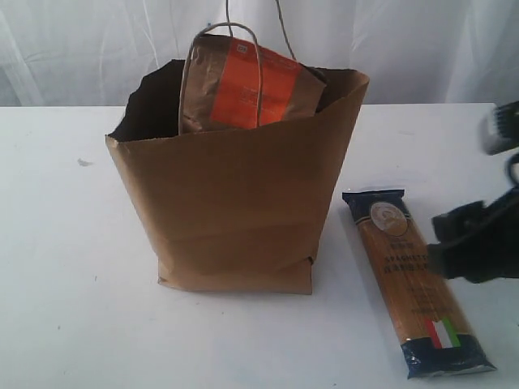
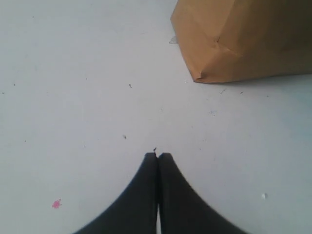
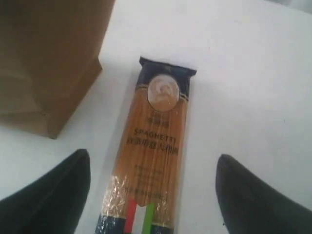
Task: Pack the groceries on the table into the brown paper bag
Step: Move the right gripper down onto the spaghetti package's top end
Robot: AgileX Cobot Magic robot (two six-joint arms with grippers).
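White tabletop (image 1: pixel 65 308): right tool (image 3: pixel 153 156) hangs spread over the spaghetti packet (image 1: pixel 413 284).

Staged lab setup, plain white table (image 1: pixel 65 243), draped white curtain backdrop (image 1: pixel 81 49)

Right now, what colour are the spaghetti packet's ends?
Dark blue; the spaghetti packet shows best in right wrist view.

Bright, diffuse, cool-white light, faint soft shadows, hazy low contrast, mild blur throughout.
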